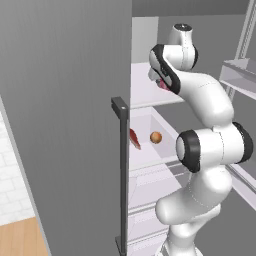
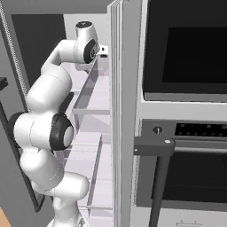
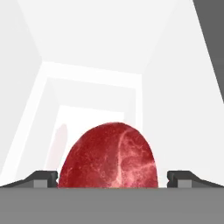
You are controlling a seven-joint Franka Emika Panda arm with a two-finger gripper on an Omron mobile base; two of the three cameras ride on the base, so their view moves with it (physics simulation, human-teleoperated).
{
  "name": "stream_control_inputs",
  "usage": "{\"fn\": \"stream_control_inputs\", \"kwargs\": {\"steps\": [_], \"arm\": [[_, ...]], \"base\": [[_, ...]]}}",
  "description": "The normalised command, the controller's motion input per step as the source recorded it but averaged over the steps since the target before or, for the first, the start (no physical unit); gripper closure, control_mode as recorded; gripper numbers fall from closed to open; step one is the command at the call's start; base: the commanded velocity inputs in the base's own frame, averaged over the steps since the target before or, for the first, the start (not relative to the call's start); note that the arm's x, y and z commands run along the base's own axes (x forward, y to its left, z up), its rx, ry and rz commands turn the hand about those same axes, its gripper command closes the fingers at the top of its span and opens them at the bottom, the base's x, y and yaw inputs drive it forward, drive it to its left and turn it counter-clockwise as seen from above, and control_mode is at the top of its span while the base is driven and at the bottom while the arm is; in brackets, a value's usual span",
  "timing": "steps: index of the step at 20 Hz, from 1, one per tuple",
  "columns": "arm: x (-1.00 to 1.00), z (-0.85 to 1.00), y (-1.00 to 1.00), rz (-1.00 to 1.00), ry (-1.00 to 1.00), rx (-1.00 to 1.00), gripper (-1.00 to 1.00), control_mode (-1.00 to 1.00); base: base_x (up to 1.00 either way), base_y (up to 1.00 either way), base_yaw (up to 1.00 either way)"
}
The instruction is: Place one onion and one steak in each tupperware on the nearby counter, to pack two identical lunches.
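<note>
- The steak (image 3: 109, 156), a rounded slab of marbled red meat, lies close in front of the hand camera, between the two finger tips and low in the hand view, inside a white-walled fridge compartment (image 3: 87, 39).
- In the left base view a bit of red shows at the arm's wrist (image 1: 163, 85) on the upper fridge shelf (image 1: 145, 92); that is probably this same steak, though most of it is hidden by the arm.
- On the shelf below, a second steak (image 1: 134, 138) lies beside an onion (image 1: 156, 137), near each other but apart, both untouched.
- The step in hand looks like the first pick: fetching a steak out of the open fridge. Nothing appears packed yet, and the tupperware and counter lie outside these pictures.
- The gripper (image 3: 113, 177) stands wide open, one dark tip on each side of the steak with clear gaps to it; it grips nothing.
- Whether the tips already rest on the shelf cannot be told.
- The next move likely calls for easing forward so the fingers straddle the meat well, then closing on it and lifting clear of the shelf.
- The fridge door edge (image 1: 121, 175) and the shelf rims leave a tight path for backing the arm out.
</note>
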Motion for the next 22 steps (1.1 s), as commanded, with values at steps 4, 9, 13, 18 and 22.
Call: {"fn": "stream_control_inputs", "kwargs": {"steps": [4, 9, 13, 18, 22], "arm": [[-0.34, -0.23, 0.0, 0.02, 0.02, 0.0, -1.0, -1.0], [-0.34, -0.28, 0.0, 0.0, 0.01, 0.0, -1.0, -1.0], [-0.11, -0.3, -0.01, 0.0, 0.02, 0.0, -1.0, -1.0], [0.01, -0.27, 0.04, 0.0, 0.02, -0.02, 1.0, -1.0], [-0.54, -0.17, 0.0, 0.0, 0.0, 0.0, 1.0, -1.0]], "base": [[0.0, 0.0, 0.0], [0.0, 0.0, 0.0], [0.0, 0.0, 0.0], [0.0, 0.0, 0.0], [0.0, 0.0, 0.0]]}}
